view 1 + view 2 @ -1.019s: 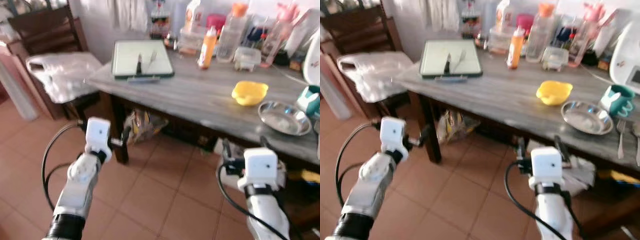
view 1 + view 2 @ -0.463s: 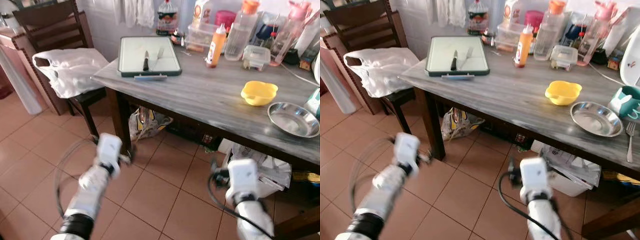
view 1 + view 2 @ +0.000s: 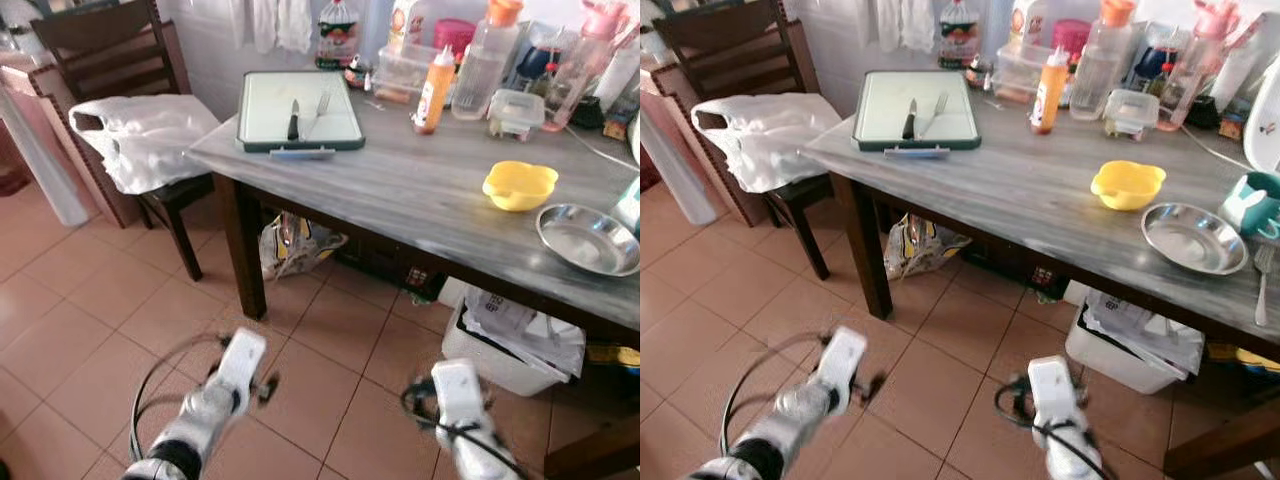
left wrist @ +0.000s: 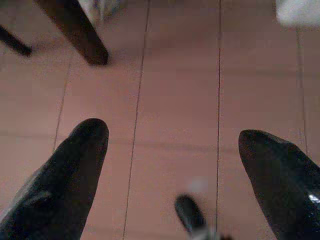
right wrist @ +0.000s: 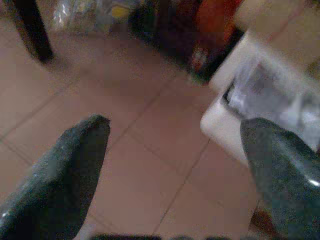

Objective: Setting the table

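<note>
Both hands hang low over the tiled floor (image 3: 90, 300), well short of the surface (image 3: 420, 190), and each is spread and empty. From the left wrist, the left hand (image 4: 172, 165) shows two black fingers (image 4: 75, 170) wide apart with only tile between them. The right hand (image 5: 172, 165) is likewise released, aimed toward a white bin (image 3: 1135, 350) under the table edge. Carried low like this, the arms look parked for standing or walking, not reaching; no setting has begun, as I judge it.

Largest first: the grey wooden surface runs across the scene with a dark chair (image 3: 110, 60) at its left end, a white plastic bag (image 3: 140, 135) slumped on the seat. A green-rimmed cutting board (image 3: 262, 110) lies at the near left corner, carrying a knife (image 3: 293, 118) and a fork (image 3: 321, 105) side by side, probably left there after use. A steel plate (image 3: 1193, 237) sits near the front edge at the right, a yellow bowl (image 3: 1127, 184) just beside it, and a teal mug (image 3: 1252, 203) farther right. Bottles and containers crowd the back along the wall, among them an orange squeeze bottle (image 3: 1046, 92), pushed back so the front stays free for places. At the far right edge lies another fork (image 3: 1266, 283).
</note>
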You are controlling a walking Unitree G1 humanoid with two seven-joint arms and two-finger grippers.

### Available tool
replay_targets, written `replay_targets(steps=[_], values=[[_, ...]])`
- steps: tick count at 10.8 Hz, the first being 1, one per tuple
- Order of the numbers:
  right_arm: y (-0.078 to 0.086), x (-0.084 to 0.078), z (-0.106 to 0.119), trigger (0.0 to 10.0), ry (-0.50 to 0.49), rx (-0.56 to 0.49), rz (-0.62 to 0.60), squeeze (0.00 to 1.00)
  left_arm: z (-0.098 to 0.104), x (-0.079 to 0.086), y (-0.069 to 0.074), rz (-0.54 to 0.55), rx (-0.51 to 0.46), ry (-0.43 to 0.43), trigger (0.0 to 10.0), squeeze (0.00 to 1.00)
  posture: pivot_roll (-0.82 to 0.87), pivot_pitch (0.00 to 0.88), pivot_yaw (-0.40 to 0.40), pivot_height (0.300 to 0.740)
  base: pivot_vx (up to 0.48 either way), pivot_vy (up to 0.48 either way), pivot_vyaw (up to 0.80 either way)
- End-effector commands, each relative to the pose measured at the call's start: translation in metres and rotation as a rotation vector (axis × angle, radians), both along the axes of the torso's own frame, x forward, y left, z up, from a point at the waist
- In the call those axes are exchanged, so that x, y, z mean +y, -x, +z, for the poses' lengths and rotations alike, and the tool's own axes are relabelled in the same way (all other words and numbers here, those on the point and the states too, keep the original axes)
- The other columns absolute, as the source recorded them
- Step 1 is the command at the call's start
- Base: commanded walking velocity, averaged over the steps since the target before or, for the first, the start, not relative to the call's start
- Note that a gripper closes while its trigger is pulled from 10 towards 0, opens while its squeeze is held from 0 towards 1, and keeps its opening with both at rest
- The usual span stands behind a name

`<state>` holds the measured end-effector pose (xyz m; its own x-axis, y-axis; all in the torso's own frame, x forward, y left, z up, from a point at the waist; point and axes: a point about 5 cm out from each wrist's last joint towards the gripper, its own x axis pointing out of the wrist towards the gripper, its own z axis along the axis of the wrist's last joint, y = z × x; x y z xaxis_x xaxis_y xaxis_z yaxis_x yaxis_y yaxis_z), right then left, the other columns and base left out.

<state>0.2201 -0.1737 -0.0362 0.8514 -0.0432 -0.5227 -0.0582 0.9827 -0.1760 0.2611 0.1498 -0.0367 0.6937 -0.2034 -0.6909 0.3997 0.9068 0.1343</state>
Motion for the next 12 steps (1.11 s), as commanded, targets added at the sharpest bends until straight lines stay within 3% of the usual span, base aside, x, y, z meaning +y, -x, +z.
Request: replay_targets(steps=[1,2,3,4,5,7,9,12], values=[[0.011,-0.006,-0.014,10.0,-0.058,0.082,-0.071,0.0,-0.009,0.001,0.009,-0.006,0.054,-0.053,10.0,0.0,0.1,0.0,-0.028,0.74,0.0,0.0,0.0],[0.025,-0.015,-0.031,10.0,-0.1,0.186,-0.155,0.0,-0.02,0.008,0.023,0.001,0.128,-0.118,10.0,0.0,0.09,0.0,-0.028,0.74,0.0,0.0,0.0],[0.043,-0.024,-0.043,10.0,-0.077,0.281,-0.17,0.0,-0.029,0.014,0.038,-0.048,0.197,-0.194,10.0,0.0,0.09,0.0,-0.028,0.74,0.0,0.0,0.0],[0.055,-0.032,-0.049,10.0,-0.103,0.342,-0.194,0.0,-0.033,0.016,0.045,-0.074,0.222,-0.216,10.0,0.0,0.07,0.0,-0.024,0.74,0.0,0.0,0.78],[0.069,-0.046,-0.054,10.0,-0.078,0.405,-0.22,0.0,-0.034,0.018,0.046,-0.082,0.211,-0.238,10.0,0.0,0.08,0.0,-0.023,0.74,0.0,0.0,0.78],[0.082,-0.058,-0.057,10.0,-0.054,0.441,-0.234,0.0,-0.034,0.026,0.047,-0.024,0.22,-0.24,10.0,0.0,0.09,0.0,-0.034,0.74,0.0,0.0,0.78],[0.08,-0.054,-0.057,10.0,-0.07,0.435,-0.223,0.0,-0.035,0.032,0.049,-0.049,0.236,-0.272,10.0,0.0,0.09,0.0,-0.023,0.74,0.0,0.0,0.78],[0.057,-0.027,-0.052,10.0,-0.151,0.367,-0.151,0.0,-0.035,0.028,0.048,0.046,0.254,-0.199,10.0,0.0,0.09,0.0,-0.02,0.74,0.0,0.0,0.77]])
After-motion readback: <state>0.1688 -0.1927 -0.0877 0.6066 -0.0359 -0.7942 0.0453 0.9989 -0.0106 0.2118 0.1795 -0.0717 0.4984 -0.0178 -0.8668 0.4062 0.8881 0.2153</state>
